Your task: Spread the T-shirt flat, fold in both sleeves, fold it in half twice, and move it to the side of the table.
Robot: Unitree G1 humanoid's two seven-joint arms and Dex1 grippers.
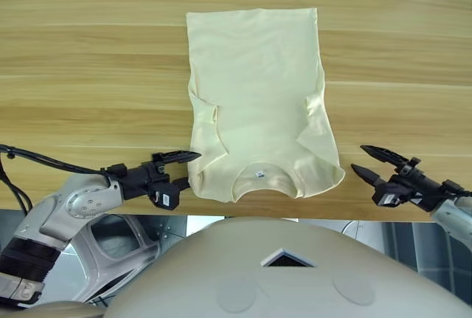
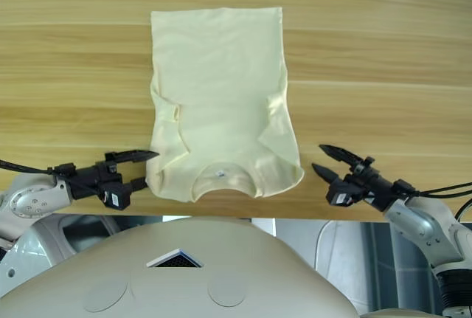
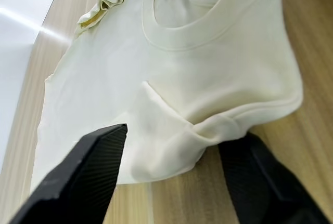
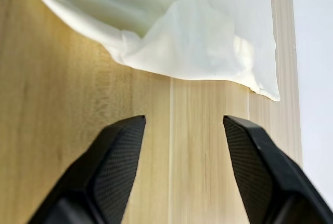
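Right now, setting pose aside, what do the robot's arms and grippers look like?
The left arm is built of silver-grey metal links, with small bolt holes on its rounded joint; the right arm is alike. Thin black cables run along them. The left gripper and right gripper are black, each with two tapering, pointed fingers whose inner faces are finely ribbed.
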